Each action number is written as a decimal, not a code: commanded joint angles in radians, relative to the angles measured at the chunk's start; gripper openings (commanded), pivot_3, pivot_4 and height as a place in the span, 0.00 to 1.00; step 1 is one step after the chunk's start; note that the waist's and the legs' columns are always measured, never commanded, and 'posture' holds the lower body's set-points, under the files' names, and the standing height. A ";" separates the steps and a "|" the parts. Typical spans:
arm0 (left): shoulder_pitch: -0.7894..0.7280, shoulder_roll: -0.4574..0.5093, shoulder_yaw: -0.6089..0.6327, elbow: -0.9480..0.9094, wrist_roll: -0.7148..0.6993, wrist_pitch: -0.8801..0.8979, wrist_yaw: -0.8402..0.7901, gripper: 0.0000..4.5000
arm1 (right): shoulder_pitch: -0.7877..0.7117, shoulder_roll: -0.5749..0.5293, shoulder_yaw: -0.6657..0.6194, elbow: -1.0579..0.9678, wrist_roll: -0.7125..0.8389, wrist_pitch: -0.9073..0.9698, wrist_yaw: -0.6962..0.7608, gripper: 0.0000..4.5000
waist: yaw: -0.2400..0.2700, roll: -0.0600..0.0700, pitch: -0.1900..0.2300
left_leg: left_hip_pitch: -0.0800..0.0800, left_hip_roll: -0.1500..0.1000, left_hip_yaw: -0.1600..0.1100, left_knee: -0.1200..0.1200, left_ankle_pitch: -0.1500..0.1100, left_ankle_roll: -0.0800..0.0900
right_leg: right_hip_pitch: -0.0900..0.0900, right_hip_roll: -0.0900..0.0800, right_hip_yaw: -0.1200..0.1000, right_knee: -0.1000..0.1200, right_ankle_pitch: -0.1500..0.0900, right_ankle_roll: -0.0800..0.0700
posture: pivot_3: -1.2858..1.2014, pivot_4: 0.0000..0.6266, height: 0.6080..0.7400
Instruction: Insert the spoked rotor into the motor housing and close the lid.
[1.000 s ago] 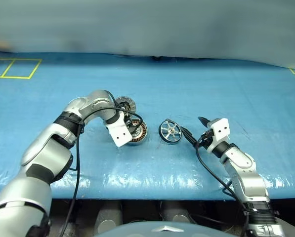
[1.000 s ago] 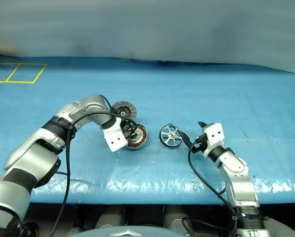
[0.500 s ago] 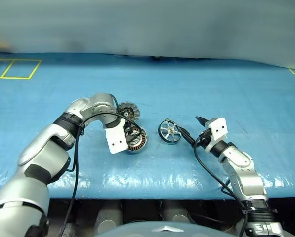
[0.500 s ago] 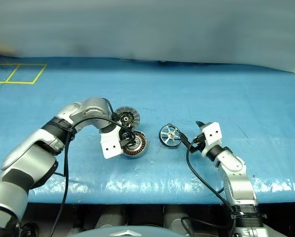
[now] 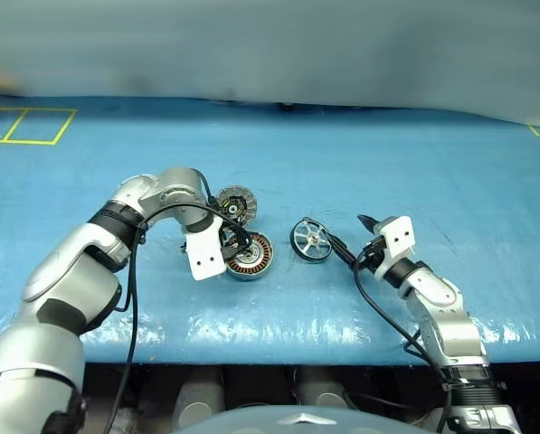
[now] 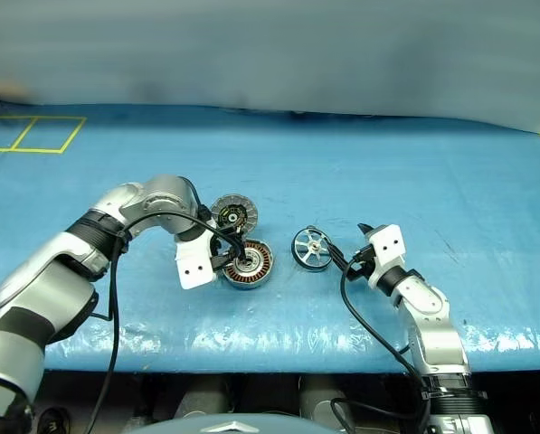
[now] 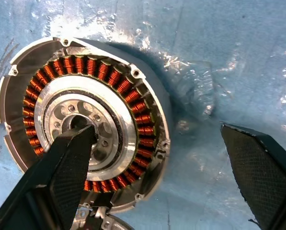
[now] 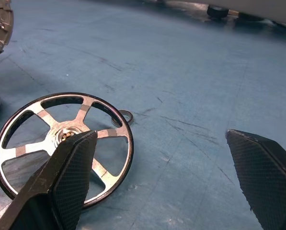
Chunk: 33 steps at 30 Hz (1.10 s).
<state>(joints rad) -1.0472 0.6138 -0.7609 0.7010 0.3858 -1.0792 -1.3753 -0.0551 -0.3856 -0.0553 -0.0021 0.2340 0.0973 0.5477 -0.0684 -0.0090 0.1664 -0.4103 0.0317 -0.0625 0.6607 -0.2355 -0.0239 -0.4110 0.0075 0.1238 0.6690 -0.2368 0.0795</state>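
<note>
on the blue sheet (image 5: 360,163), mid-table: lying flat w/ its open face up, motor housing (image 5: 250,255), copper windings showing, axis running straight up. standing hinged open on its far side, lid (image 5: 232,203), ribbed inner face tilting toward the camera. sitting just to the right of the housing but not touching it, spoked rotor (image 5: 311,240), leaning up on its rim, hub axis pointing roughly level and toward the camera rather than up.

hovering over the housing, pointing steeply down, left gripper (image 7: 157,158), fingers spread wide, gripping nothing; one finger (image 7: 68,163) overlapping the silver centre in the left wrist view, contact impossible to tell. waiting beside the rotor, roughly level, right gripper (image 8: 157,167), jaws wide apart, empty.

risks, judging from here:
- rotor balancing on edge, prob. rolling or toppling if nudged by a closing finger
- rotor needing turning flat before seating; going in tilted likely meaning jamming against the windings
- left finger hanging over the bore, poss. blocking the drop-in or scraping copper
- lid swinging shut early if bumped
</note>
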 commanded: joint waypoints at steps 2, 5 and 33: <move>-0.042 0.044 0.055 -0.060 -0.052 0.019 0.010 0.99 | -0.039 0.006 0.005 0.003 0.006 -0.017 0.020 1.00 | 0.001 0.000 0.000 | 0.000 0.000 0.000 0.000 0.000 0.000 | 0.000 0.000 0.000 0.000 0.000 0.000 | 0.52 0.24 1.00; -0.028 0.070 0.077 -0.103 -0.119 0.061 -0.009 0.99 | -0.053 0.011 0.009 0.010 0.013 -0.016 0.034 1.00 | 0.001 0.000 0.000 | 0.000 0.000 0.000 0.000 0.000 0.000 | 0.000 0.000 0.000 0.000 0.000 0.000 | 0.52 0.24 1.00; 0.998 -0.092 0.727 -0.935 -0.860 1.203 0.492 0.99 | -0.153 -0.013 0.026 -0.018 0.009 0.138 0.041 1.00 | -0.001 0.000 0.001 | 0.013 0.004 0.005 0.002 0.001 -0.002 | 0.005 0.001 0.001 0.010 -0.005 -0.010 | 0.52 0.24 1.00</move>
<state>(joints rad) -0.0413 0.5213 -0.0475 -0.1974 -0.4897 0.1449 -0.9003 -0.1764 -0.3896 -0.0380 -0.0239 0.2640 0.2282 0.5990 -0.0692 -0.0090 0.1669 -0.3977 0.0357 -0.0577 0.6622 -0.2342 -0.0262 -0.4062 0.0091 0.1249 0.6790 -0.2415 0.0689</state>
